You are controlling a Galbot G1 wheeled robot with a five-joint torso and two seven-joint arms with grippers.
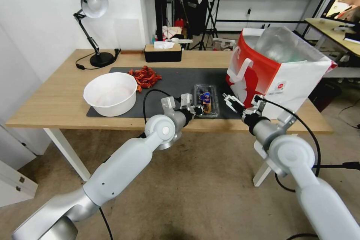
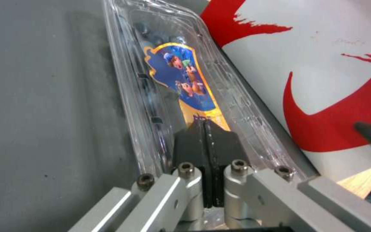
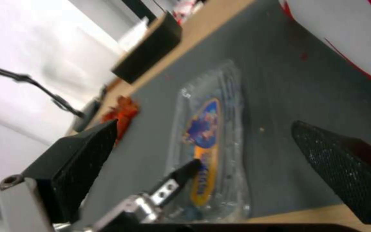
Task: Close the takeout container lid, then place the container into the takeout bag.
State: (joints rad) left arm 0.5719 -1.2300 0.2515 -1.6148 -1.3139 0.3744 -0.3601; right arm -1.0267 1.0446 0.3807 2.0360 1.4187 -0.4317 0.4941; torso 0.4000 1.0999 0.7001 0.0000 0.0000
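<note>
The takeout container [image 1: 206, 100] lay on the dark mat [image 1: 172, 78], the takeout bag [image 1: 279, 69] at its three o'clock. The left gripper [image 2: 204, 135], fingers pressed together, bore on the lid [image 2: 181, 74], probably to snap it closed. The right gripper [image 3: 207, 148] was moving, spread, likely in toward the container.

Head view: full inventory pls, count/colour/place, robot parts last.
takeout container: 1, clear, lid down, on mat beside bag
lid: 1, clear, blue-orange label
takeout bag: 1, red-white, table's right end
mat: 1, dark grey, on table
bowl: 1, white, mat's left end
red food pile: 1, behind bowl
tissue box: 1, black, table's back edge
lamp: 1, black, back left
table: 1, wood
left gripper: shut, tips on lid
right gripper: open, beside bag
</note>
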